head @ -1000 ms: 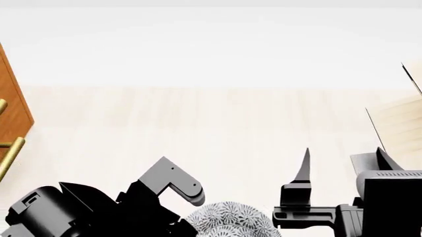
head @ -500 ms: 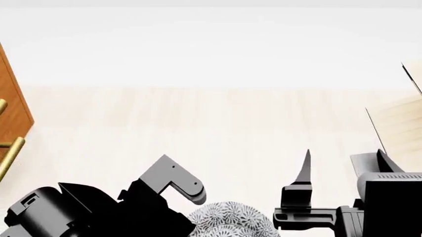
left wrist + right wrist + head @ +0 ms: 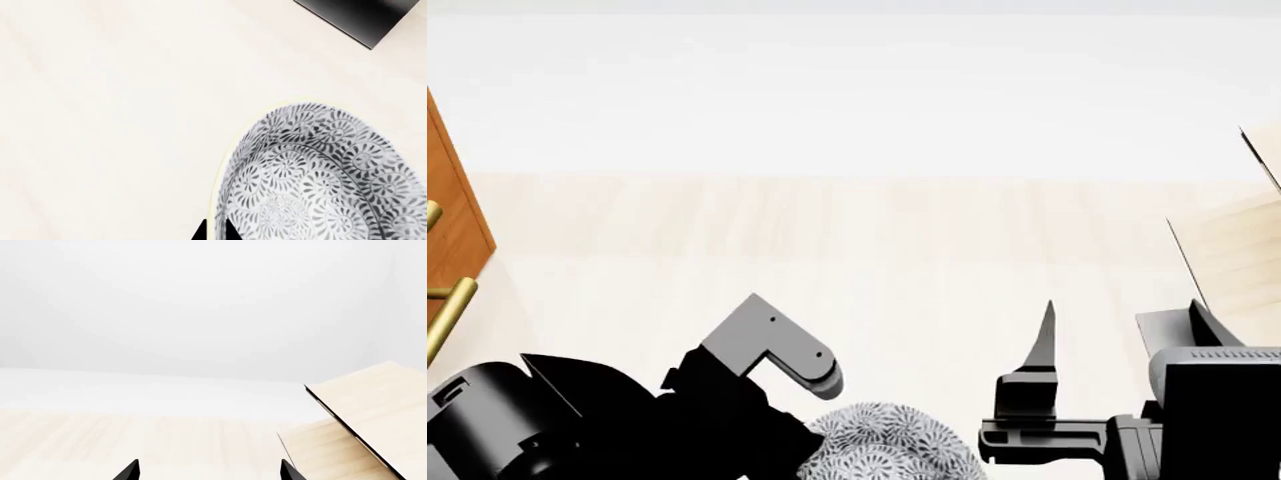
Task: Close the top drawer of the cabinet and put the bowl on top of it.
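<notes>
The bowl [image 3: 320, 180], white with a dense grey floral pattern and a cream rim, fills the lower corner of the left wrist view. My left gripper [image 3: 213, 233] is shut on its rim, one dark fingertip [image 3: 198, 233] outside the wall and the other inside. In the head view the bowl [image 3: 881, 440] peeks out at the bottom centre beside my left arm [image 3: 761, 350]. The orange-brown cabinet [image 3: 451, 200] shows only as a sliver at the far left with a brass handle [image 3: 449, 310]; its top drawer cannot be made out. My right gripper [image 3: 209, 472] is open and holds nothing.
A pale wooden rack [image 3: 1234, 250] stands at the right edge, also visible as the rack [image 3: 367, 415] in the right wrist view. A black part of my right arm shows over the pale wood floor [image 3: 868, 250] near the bowl.
My left arm has shifted slightly left and up with the bowl held in it. The right arm has stayed still.
</notes>
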